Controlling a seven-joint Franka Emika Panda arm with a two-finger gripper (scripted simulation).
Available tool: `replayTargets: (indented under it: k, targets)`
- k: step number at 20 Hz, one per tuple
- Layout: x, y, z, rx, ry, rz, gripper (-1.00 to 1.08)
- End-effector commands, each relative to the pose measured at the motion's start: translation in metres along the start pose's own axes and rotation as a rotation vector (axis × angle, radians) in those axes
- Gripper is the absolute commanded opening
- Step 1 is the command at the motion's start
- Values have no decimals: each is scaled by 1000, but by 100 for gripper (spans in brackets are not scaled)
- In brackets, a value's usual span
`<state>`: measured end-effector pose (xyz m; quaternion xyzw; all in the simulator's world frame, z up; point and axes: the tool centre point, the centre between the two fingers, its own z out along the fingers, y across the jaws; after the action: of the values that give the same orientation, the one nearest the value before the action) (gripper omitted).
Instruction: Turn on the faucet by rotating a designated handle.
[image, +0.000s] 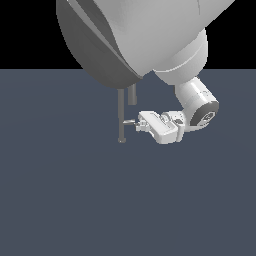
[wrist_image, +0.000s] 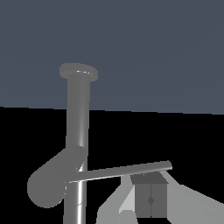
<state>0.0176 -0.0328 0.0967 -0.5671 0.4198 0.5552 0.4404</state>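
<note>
The faucet (image: 121, 115) is a thin grey tube whose long leg stands on a small round foot; its arch is hidden behind the robot arm, and the shorter leg (image: 132, 95) hangs just beside it. The handle (image: 129, 122) is a short bar jutting from the stem toward the exterior view's right. My gripper (image: 137, 125) lies horizontal at the handle's free end. In the wrist view the faucet stem (wrist_image: 78, 127), its spout leg (wrist_image: 52, 181) and the handle (wrist_image: 122, 170) show close up. The gripper (wrist_image: 151, 178) is shut, its fingers pressed together right against the handle's outer end, not around it.
The faucet stands on a flat dark blue-grey floor (image: 60, 200). The bulky white arm (image: 125, 35) fills the upper part of the exterior view and hangs over the faucet's top.
</note>
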Motion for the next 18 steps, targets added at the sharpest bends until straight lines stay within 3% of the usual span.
replayTargets:
  k: [1,13,14,15,18]
  targets:
    - [11,0,0,4,1,11,-100]
    - [52,-8,-1,8,4,31,-100]
    - [52,-8,-1,8,4,31,-100]
    - [25,-15,0,-1,-4,-5,-100]
    - [32,-19,-1,0,-2,1,-100]
